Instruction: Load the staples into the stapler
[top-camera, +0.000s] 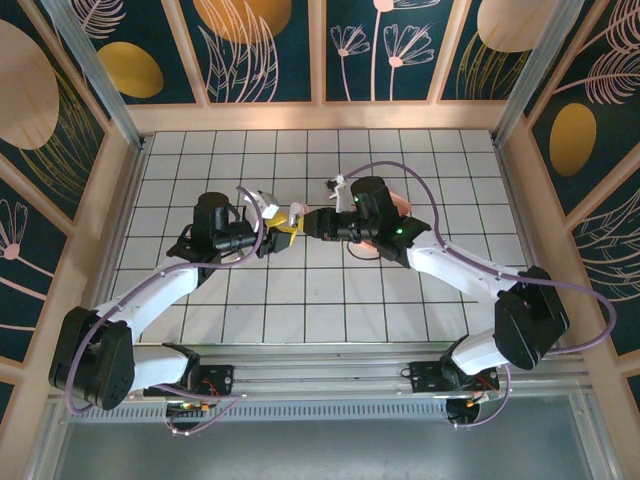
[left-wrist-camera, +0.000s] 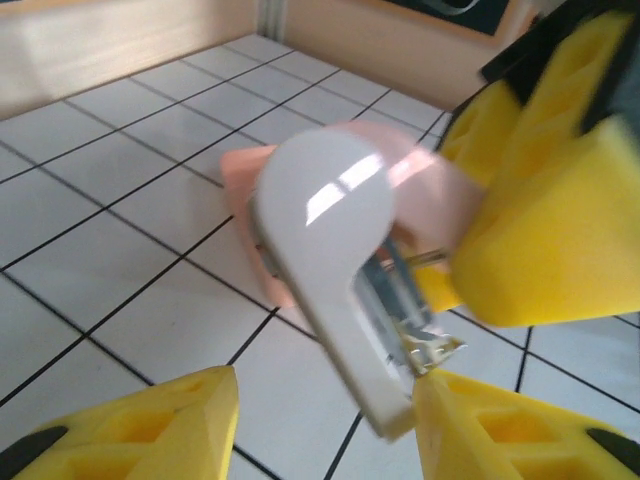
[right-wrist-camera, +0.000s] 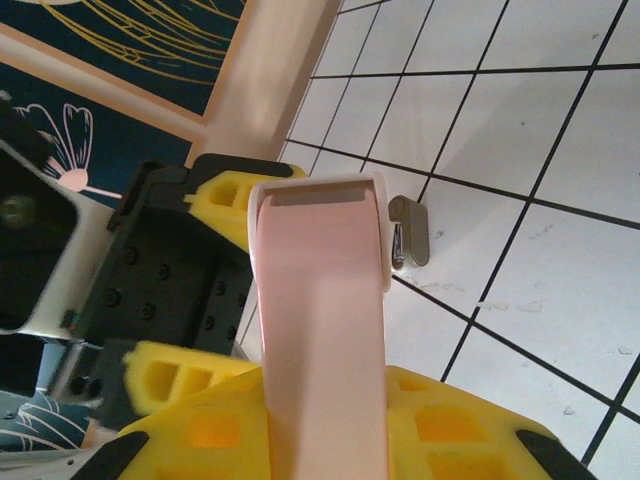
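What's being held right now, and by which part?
The right gripper holds the stapler by its pink body, at the end nearest that wrist. The left gripper stands open around the stapler's white arm, not gripping it.

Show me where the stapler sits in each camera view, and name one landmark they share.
Top external: the stapler is small, at mid-picture.
Left wrist: the stapler is at centre, its white top and metal channel toward the camera.
Right wrist: the stapler runs up from bottom centre, pink back showing.
Shared landmark: the white tiled floor with dark grid lines.
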